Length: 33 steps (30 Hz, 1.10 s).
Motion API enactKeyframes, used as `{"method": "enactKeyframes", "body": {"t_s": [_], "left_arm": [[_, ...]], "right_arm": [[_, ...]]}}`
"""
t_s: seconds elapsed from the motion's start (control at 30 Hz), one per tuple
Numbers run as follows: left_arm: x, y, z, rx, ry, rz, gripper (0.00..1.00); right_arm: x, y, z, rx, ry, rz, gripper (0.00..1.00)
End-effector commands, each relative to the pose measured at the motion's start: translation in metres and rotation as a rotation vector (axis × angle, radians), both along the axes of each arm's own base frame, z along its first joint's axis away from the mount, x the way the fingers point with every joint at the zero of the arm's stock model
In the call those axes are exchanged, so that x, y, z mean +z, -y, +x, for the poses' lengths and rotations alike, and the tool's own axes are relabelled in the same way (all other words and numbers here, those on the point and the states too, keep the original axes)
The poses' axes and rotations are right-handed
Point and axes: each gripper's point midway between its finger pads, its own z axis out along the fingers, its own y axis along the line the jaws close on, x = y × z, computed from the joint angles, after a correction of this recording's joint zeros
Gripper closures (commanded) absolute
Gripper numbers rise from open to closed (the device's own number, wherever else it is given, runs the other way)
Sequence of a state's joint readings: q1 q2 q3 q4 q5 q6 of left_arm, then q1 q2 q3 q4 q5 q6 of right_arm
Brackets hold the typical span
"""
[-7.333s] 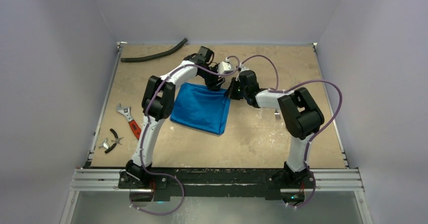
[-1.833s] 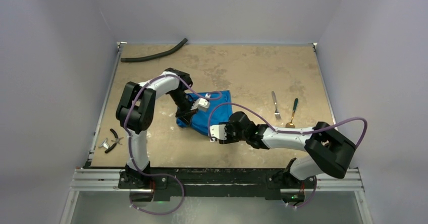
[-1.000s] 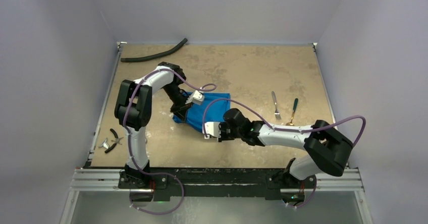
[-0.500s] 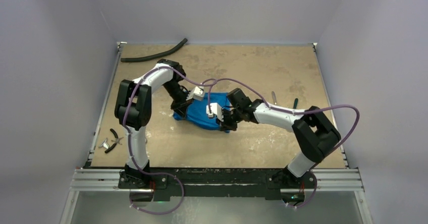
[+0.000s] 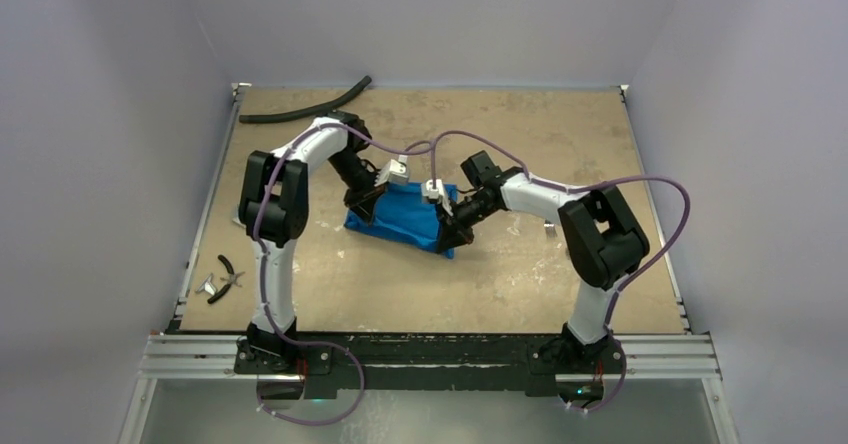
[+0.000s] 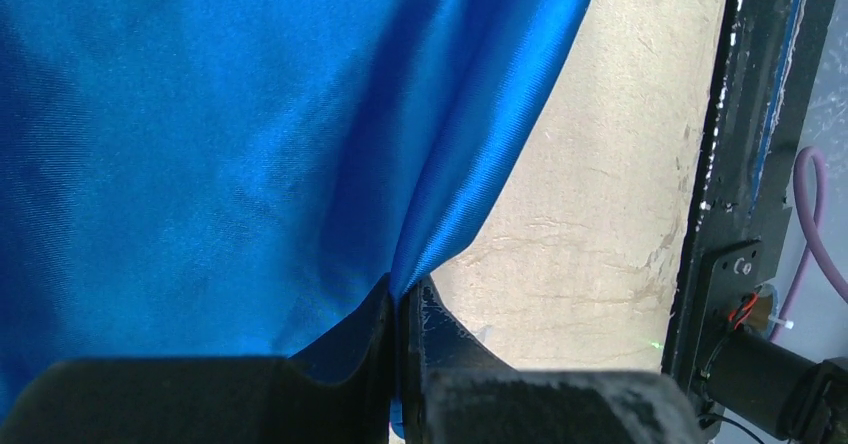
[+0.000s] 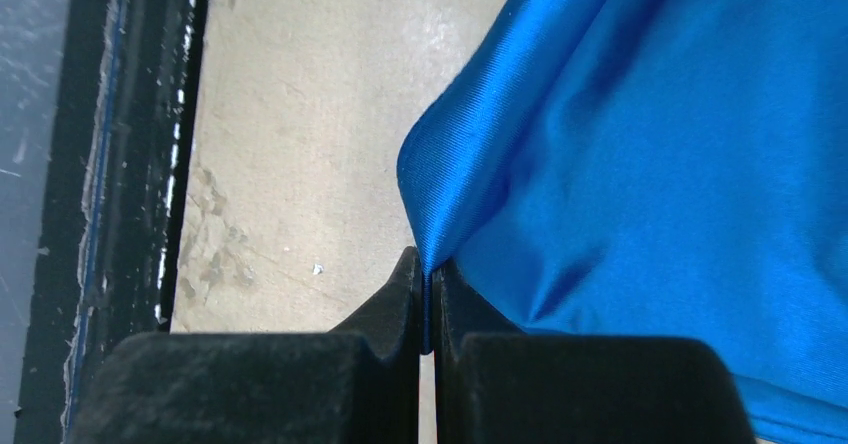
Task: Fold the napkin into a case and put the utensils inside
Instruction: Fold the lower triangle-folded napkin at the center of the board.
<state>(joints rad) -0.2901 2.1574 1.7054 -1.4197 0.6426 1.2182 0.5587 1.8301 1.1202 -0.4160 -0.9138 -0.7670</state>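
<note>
The blue napkin (image 5: 405,218) lies folded in a lumpy band at mid-table, held at both ends. My left gripper (image 5: 366,204) is shut on the cloth's left edge; the left wrist view shows a fold of the napkin (image 6: 250,134) pinched between the closed jaws of the left gripper (image 6: 405,302). My right gripper (image 5: 448,226) is shut on the right edge, and in the right wrist view a corner of the napkin (image 7: 640,134) runs into the closed jaws of the right gripper (image 7: 427,272). Only the tip of the fork (image 5: 549,229) shows beside the right arm. The spoon is hidden.
A long black hose (image 5: 305,111) lies at the far left of the table. Black-handled pliers (image 5: 229,273) rest near the left edge. The black and metal rail (image 5: 430,349) with both arm bases runs along the near edge.
The right gripper has swung from the near side of the cloth up and right to its right edge, drawing the fabric along. The left gripper shifted slightly away. The napkin now looks narrower.
</note>
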Motion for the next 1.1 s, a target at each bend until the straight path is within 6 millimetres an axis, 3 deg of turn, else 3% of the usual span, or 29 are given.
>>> {"method": "enactKeyframes", "body": {"t_s": [0.0,0.2,0.33,0.5,0.57,0.67,0.77,1.07], "left_arm": [[0.005,0.001,0.016,0.047,0.004,-0.019,1.00],[0.002,0.002,0.032,0.079,0.010,-0.028,0.99],[0.003,0.005,0.046,0.119,0.040,-0.028,0.68],[0.016,0.005,0.073,0.173,0.152,-0.022,0.51],[0.029,0.008,0.085,0.182,0.199,-0.038,0.38],[0.049,0.020,0.104,0.216,0.260,-0.087,0.27],[0.059,0.038,0.126,0.271,0.304,-0.146,0.25],[0.020,0.095,0.162,0.364,0.430,-0.205,0.28]], "right_arm": [[0.036,-0.004,0.005,0.011,-0.067,0.209,1.00],[0.033,0.001,0.017,-0.020,-0.124,0.270,1.00],[0.025,0.002,0.019,-0.029,-0.164,0.272,1.00],[0.015,0.002,0.024,-0.049,-0.222,0.256,1.00],[0.015,0.002,0.027,-0.056,-0.245,0.260,1.00],[0.012,0.001,0.032,-0.066,-0.266,0.256,1.00],[0.009,0.000,0.037,-0.080,-0.286,0.241,1.00],[0.007,0.000,0.040,-0.100,-0.305,0.217,1.00]]}}
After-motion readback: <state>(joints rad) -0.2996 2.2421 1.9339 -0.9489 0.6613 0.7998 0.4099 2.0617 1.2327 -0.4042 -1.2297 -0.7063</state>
